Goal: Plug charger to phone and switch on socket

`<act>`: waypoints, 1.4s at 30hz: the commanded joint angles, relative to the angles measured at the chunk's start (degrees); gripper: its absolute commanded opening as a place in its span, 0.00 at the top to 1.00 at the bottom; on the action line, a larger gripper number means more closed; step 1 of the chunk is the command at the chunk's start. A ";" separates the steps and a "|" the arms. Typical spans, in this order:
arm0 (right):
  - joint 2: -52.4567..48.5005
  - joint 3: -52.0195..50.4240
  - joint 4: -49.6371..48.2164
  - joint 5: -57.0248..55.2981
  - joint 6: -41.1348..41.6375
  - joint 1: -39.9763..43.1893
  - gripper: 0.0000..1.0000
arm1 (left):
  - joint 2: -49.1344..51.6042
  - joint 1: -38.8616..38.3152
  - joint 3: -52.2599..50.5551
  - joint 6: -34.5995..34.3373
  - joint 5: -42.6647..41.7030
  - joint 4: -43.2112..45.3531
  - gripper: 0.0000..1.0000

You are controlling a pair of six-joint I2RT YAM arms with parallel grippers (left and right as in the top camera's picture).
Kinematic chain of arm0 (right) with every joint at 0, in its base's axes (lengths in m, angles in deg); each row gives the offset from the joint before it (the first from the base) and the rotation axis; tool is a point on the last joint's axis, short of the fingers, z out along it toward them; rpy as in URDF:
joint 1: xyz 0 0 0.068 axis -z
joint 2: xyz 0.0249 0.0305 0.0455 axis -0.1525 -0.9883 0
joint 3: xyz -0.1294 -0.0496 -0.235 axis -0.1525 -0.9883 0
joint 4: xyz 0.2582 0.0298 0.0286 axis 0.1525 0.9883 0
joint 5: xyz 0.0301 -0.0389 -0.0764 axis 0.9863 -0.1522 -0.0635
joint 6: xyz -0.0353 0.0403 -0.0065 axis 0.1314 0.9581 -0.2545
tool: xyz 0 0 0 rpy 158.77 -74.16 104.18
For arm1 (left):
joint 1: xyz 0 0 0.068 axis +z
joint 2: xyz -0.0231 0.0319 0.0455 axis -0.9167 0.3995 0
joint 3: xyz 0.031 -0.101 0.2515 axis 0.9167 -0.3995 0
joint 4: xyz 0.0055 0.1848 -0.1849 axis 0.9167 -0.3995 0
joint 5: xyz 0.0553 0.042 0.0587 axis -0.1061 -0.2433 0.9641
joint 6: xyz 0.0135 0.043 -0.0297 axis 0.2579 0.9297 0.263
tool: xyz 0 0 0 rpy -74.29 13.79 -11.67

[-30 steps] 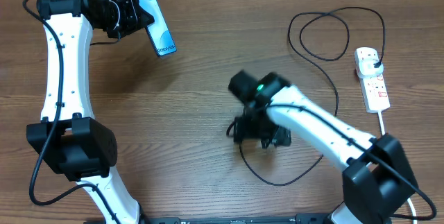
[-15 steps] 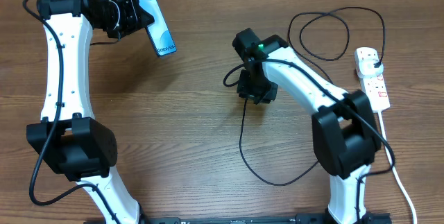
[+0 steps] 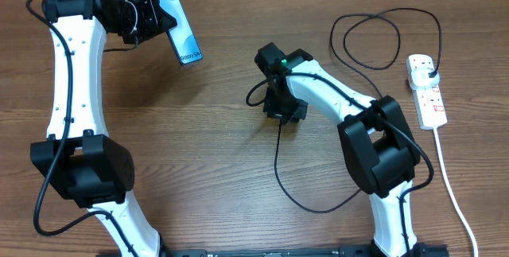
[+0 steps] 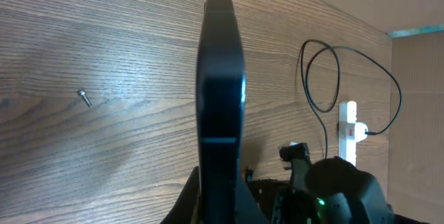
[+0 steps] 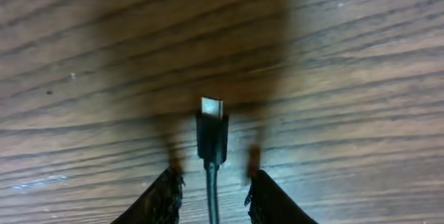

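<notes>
My left gripper (image 3: 163, 18) is at the far left of the table, raised and shut on the phone (image 3: 181, 28), which shows edge-on in the left wrist view as the phone (image 4: 220, 78) rising from between the fingers of that gripper (image 4: 220, 191). My right gripper (image 3: 276, 107) is near the table's middle, closing on the charger cable (image 3: 277, 169). In the right wrist view the connector lies on the wood between this gripper's open fingers. The cable's white plug (image 3: 430, 71) sits in the white socket (image 3: 426, 91) at the right.
The black cable loops widely (image 3: 374, 38) toward the socket at the back right and curves down toward the front (image 3: 318, 208). A thick white cord (image 3: 450, 187) runs from the socket to the front right. A small screw (image 4: 84, 97) lies on the wood.
My right gripper has moved toward the back and slightly to the left, come down to the table, and is now closing on the cable near the connector. The left arm and phone stay still.
</notes>
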 commanded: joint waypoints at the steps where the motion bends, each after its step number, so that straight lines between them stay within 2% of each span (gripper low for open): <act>1: -2.16 -0.09 -0.15 0.44 -4.33 0.63 0.69 | -0.20 0.28 0.70 -0.15 -1.97 0.20 0.96; 4: -2.91 -0.09 -0.55 0.46 -4.39 0.63 0.71 | -0.20 0.28 0.70 -0.15 -1.97 0.15 0.96; 8: -2.91 -0.09 -0.72 0.44 -4.39 0.63 0.85 | -0.20 0.28 0.70 -0.13 -1.97 0.17 0.96; 13: -2.91 -0.09 -0.96 0.22 -4.63 0.66 0.89 | -0.20 0.28 0.70 -0.13 -1.97 0.17 0.96; 22: -2.91 -0.09 -1.42 -0.39 -6.25 0.70 0.89 | -0.20 0.28 0.70 -0.13 -1.99 0.09 0.96; 23: -2.91 -0.09 -1.57 -0.39 -7.21 0.70 0.89 | -0.20 0.28 0.70 -0.13 -2.03 0.09 0.96; 24: -2.91 -0.09 -1.75 -0.44 -7.45 0.70 0.95 | -0.20 0.28 0.70 0.24 -2.54 0.11 0.96; 27: -2.89 0.55 -1.97 0.15 -10.32 0.79 0.96 | -0.20 0.28 0.70 5.97 -9.73 0.15 0.96; 29: -1.75 3.85 -0.50 6.32 -13.44 1.60 0.96 | -0.20 0.28 0.70 11.06 -15.56 0.17 0.96; 32: 2.75 8.57 1.49 8.74 -16.22 1.81 0.96 | -0.20 0.28 0.70 17.20 -24.57 0.31 0.96; 34: 8.96 12.24 4.59 8.66 -20.90 1.77 0.96 | -0.20 0.28 0.70 18.16 -27.45 0.63 0.96; 38: 19.78 12.94 10.12 8.70 -28.44 1.79 0.96 | -0.20 0.28 0.70 18.69 -30.34 1.66 0.96; 42: 26.34 12.94 17.27 13.05 -32.09 0.87 0.96 | -0.20 0.28 0.70 19.82 -42.97 6.78 0.96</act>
